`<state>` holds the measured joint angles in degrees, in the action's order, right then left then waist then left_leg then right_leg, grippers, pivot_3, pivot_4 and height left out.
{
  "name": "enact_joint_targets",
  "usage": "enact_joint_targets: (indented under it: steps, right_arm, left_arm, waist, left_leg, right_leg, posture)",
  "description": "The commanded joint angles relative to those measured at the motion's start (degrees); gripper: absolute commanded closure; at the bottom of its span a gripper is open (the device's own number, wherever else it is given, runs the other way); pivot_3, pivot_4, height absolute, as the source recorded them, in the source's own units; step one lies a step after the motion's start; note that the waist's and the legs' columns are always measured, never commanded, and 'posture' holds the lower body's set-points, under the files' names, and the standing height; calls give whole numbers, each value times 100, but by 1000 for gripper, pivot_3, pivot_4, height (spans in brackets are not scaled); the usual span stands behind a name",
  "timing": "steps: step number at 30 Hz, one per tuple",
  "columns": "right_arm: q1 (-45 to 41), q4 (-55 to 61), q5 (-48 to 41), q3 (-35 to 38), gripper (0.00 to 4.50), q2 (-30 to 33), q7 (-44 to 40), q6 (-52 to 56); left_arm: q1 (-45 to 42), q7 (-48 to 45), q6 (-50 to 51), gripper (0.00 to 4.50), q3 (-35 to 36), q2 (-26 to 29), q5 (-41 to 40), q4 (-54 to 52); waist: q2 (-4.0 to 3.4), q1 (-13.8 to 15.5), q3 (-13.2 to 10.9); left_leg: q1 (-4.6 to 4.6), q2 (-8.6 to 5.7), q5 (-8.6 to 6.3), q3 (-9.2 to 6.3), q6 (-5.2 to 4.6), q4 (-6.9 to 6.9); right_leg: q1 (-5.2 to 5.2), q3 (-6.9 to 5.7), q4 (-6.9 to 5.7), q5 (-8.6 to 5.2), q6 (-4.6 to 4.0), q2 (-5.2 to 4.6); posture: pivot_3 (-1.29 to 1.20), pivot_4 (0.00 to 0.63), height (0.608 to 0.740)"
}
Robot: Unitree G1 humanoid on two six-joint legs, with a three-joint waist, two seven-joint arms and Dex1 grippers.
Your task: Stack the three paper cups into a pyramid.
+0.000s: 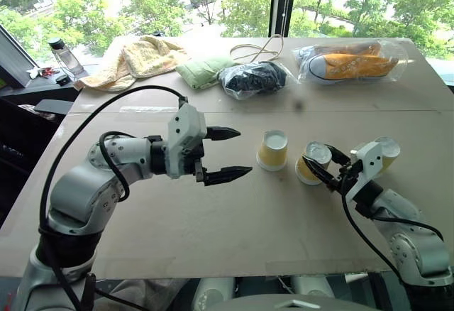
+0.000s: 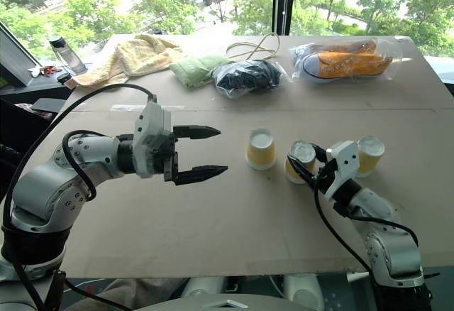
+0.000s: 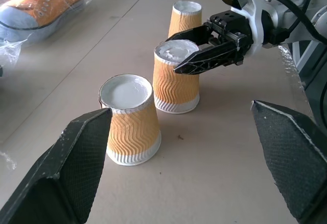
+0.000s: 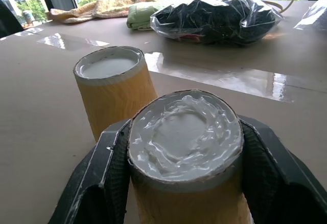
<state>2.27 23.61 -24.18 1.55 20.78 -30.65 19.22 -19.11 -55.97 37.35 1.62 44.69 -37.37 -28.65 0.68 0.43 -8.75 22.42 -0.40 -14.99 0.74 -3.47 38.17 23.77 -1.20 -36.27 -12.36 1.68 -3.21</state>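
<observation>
The right end effector [image 1: 320, 163] is clenched on the upper part of the middle paper cup [image 3: 175, 75], which stands upside down on the counter [image 1: 213, 219]. To do this well, I'd keep that cup upright and nudge it close beside the left cup [image 1: 272, 150]. The third cup [image 1: 387, 152] stands just behind the right wrist. The left end effector [image 1: 225, 155] hangs released, well apart from the cups.

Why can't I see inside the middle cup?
It stands upside down. The middle cup has its wide rim on the table and its closed white base facing up.
</observation>
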Motion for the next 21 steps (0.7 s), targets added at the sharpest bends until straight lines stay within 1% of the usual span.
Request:
enact_joint_targets:
  steps: [1, 10, 21]
  right_arm:
    - [-227, -156, 107, -137, 2271, -107, -37, -200]
    - [-600, -666, 356, -270, 2271, -216, -82, -514]
    - [-804, -798, 356, -296, 2271, -331, -46, -456]
  left_arm:
    - [41, 15, -213, 0, 122, 0, 25, -113]
    - [161, 91, -257, 0, 201, 12, -30, -151]
    - [240, 169, -299, 0, 216, 1, -49, -193]
  waist:
    - [0, 0, 0]
    - [0, 16, 0]
    - [0, 12, 0]
  left_leg:
    - [-1, 1, 0, 1, 0, 0]
    - [-1, 3, 0, 5, 1, 0]
    - [-4, 5, 0, 6, 1, 0]
  right_leg:
    - [0, 2, 0, 0, 0, 1]
    - [1, 6, 0, 0, 0, 2]
    - [1, 8, -2, 1, 0, 3]
  posture:
    - [0, 150, 740]
    - [0, 150, 740]
    - [0, 150, 740]
